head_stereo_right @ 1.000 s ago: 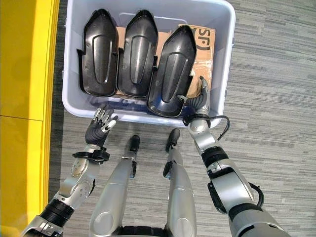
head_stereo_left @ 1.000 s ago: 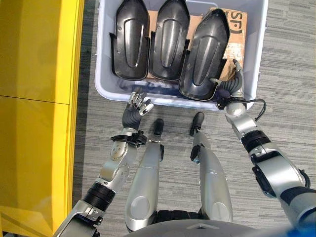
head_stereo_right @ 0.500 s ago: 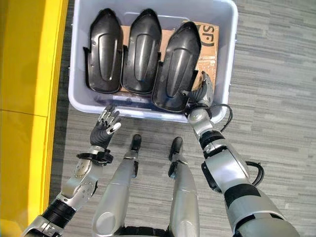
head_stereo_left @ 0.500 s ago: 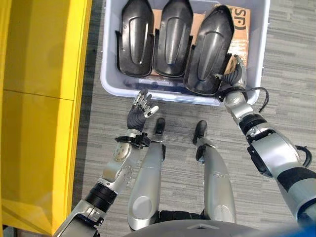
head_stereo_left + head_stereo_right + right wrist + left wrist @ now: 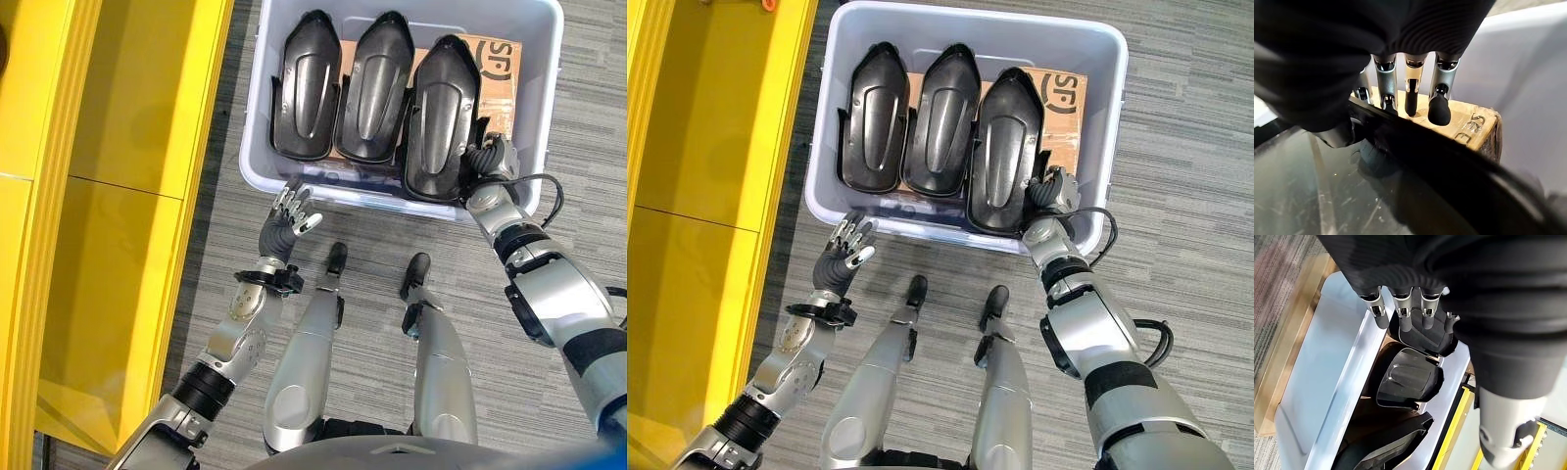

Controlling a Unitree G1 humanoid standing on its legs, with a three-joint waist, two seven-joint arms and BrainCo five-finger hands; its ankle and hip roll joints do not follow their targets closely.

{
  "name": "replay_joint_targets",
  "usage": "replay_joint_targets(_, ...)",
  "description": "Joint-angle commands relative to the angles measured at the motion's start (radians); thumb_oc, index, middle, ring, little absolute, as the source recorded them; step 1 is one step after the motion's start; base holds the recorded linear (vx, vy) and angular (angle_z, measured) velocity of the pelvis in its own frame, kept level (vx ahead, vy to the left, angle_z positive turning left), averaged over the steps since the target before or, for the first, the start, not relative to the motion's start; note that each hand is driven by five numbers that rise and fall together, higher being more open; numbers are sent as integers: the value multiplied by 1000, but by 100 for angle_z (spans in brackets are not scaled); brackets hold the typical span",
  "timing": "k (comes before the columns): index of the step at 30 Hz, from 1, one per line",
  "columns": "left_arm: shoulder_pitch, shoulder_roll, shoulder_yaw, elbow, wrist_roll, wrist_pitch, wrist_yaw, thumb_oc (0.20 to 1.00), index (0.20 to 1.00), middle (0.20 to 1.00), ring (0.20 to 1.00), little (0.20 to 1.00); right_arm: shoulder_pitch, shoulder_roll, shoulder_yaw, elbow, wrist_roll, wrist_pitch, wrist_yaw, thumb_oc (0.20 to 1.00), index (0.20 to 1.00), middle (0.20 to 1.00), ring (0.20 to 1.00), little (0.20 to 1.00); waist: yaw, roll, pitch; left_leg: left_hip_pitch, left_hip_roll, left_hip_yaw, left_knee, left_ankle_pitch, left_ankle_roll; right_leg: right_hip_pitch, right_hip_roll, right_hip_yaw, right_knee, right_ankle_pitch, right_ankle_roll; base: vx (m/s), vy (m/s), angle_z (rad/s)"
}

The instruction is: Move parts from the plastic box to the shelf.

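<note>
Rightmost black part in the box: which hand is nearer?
Right. The right hand is inside the plastic box, its fingers curled round that rightmost black part's edge. The left hand hovers open outside the box's near wall.

Glossy black plastic parts; smooth translucent plastic box; matt brown cardboard; grey carpet floor.

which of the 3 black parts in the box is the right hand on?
The rightmost black part, nearest the cardboard. The right hand grips its lower right edge; the middle part and left part are untouched.
</note>
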Motion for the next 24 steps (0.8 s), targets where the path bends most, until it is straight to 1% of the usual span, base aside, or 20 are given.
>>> replay_joint_targets(1, 16, 14, 12, -75, 14, -33, 1, 1000, 1000, 1000, 1000, 1000, 122, 91, -10, 23, 81, 13, 70, 200, 200, 200, 200, 200, 15, -16, 35, -24, 5, 10, -7, -28, 10, 103, -67, 2, -73, 28, 95, 0, 0, 0)
replay_joint_targets(3, 18, 13, 13, -74, 12, -35, 5, 1000, 1000, 1000, 1000, 1000, 131, 96, -20, 23, 89, 12, 58, 200, 200, 200, 200, 200, 13, -19, 32, -19, 6, 11, -8, -27, 10, 109, -67, 2, -76, 29, 96, 12, 7, 2)
replay_joint_targets(7, 21, 14, 17, -68, 8, -40, 20, 1000, 1000, 1000, 1000, 1000, 128, 103, -81, -3, 192, -23, 17, 200, 200, 200, 200, 200, 6, -25, 25, -12, 8, 16, -3, -36, 11, 115, -63, 11, -74, 24, 93, 0, 0, 0)
replay_joint_targets(8, 22, 11, 21, -63, 0, -45, 30, 1000, 1000, 1000, 1000, 1000, 126, 118, -158, -58, 330, -85, -34, 200, 200, 200, 200, 200, -1, -27, 24, -11, 11, 21, 0, -40, 11, 113, -61, 15, -72, 23, 93, 0, 0, 0)
replay_joint_targets(10, 25, 6, 30, -53, 0, -40, 41, 1000, 1000, 1000, 1000, 1000, 132, 142, -203, -160, 444, -149, -61, 200, 200, 200, 200, 200, -10, -33, 26, -6, 16, 26, -1, -42, 11, 112, -57, 22, -71, 23, 93, -1, 8, -3)
replay_joint_targets(11, 24, 2, 31, -51, 2, -40, 48, 1000, 1000, 1000, 1000, 1000, 141, 146, -207, -214, 457, -162, -77, 200, 200, 200, 200, 200, -15, -38, 27, -4, 17, 28, 0, -43, 11, 111, -56, 25, -70, 23, 92, -1, 7, -7)
replay_joint_targets(12, 26, -1, 31, -44, 2, -41, 52, 1000, 1000, 1000, 1000, 1000, 149, 154, -207, -291, 471, -193, -95, 200, 200, 200, 200, 200, -20, -43, 29, -1, 19, 30, 0, -43, 11, 110, -55, 27, -70, 24, 92, -3, -1, -19)
replay_joint_targets(13, 26, -1, 31, -44, 2, -41, 52, 1000, 1000, 1000, 1000, 1000, 151, 155, -207, -293, 470, -192, -97, 200, 200, 200, 200, 200, -20, -43, 28, -1, 19, 30, 0, -43, 11, 110, -55, 27, -70, 24, 92, 1, -5, -19)
replay_joint_targets(14, 29, -7, 30, -43, 0, -40, 59, 1000, 1000, 1000, 1000, 1000, 176, 161, -205, -396, 461, -204, -110, 200, 200, 200, 200, 200, -27, -49, 29, 4, 21, 32, -1, -44, 12, 113, -54, 30, -71, 24, 91, 7, -13, -20)
replay_joint_targets(16, 31, -10, 27, -42, -4, -43, 63, 1000, 1000, 1000, 1000, 1000, 185, 157, -211, -475, 447, -217, -132, 200, 200, 200, 200, 200, -34, -51, 28, 8, 21, 31, 0, -45, 12, 118, -56, 31, -71, 23, 90, 4, -8, -3)
replay_joint_targets(17, 32, -9, 28, -45, -1, -43, 70, 1000, 1000, 1000, 1000, 1000, 200, 156, -217, -548, 434, -226, -149, 200, 200, 200, 200, 200, -40, -52, 25, 11, 21, 31, -1, -45, 12, 121, -57, 34, -70, 23, 89, 0, 0, 0)
replay_joint_targets(19, 35, -12, 30, -47, 2, -40, 75, 1000, 1000, 1000, 1000, 1000, 224, 156, -221, -617, 414, -229, -165, 200, 200, 200, 200, 200, -46, -53, 23, 14, 20, 32, 2, -47, 12, 125, -58, 36, -73, 23, 89, 0, 0, 0)
replay_joint_targets(20, 40, -12, 37, -48, 3, -41, 81, 1000, 1000, 1000, 1000, 1000, 248, 153, -222, -684, 386, -234, -176, 200, 200, 200, 200, 200, -51, -57, 19, 17, 21, 33, 5, -49, 13, 130, -56, 39, -74, 22, 87, 0, 0, 0)
replay_joint_targets(21, 41, -12, 37, -48, 3, -41, 82, 1000, 1000, 1000, 1000, 1000, 250, 153, -222, -686, 385, -233, -177, 200, 200, 200, 200, 200, -50, -57, 18, 17, 21, 33, 5, -49, 13, 130, -56, 39, -74, 22, 87, 0, 0, 0)
replay_joint_targets(22, 44, -12, 45, -47, 10, -42, 90, 1000, 1000, 1000, 1000, 1000, 275, 151, -223, -755, 357, -234, -185, 200, 200, 200, 200, 200, -55, -62, 15, 22, 24, 32, 6, -51, 14, 134, -53, 42, -75, 22, 87, 0, 0, 0)
replay_joint_targets(24, 51, -15, 53, -49, 13, -40, 95, 1000, 1000, 1000, 1000, 1000, 302, 148, -226, -811, 325, -231, -190, 200, 200, 200, 200, 200, -60, -68, 9, 28, 26, 32, 4, -51, 13, 142, -52, 43, -78, 19, 86, 22, -25, -6)
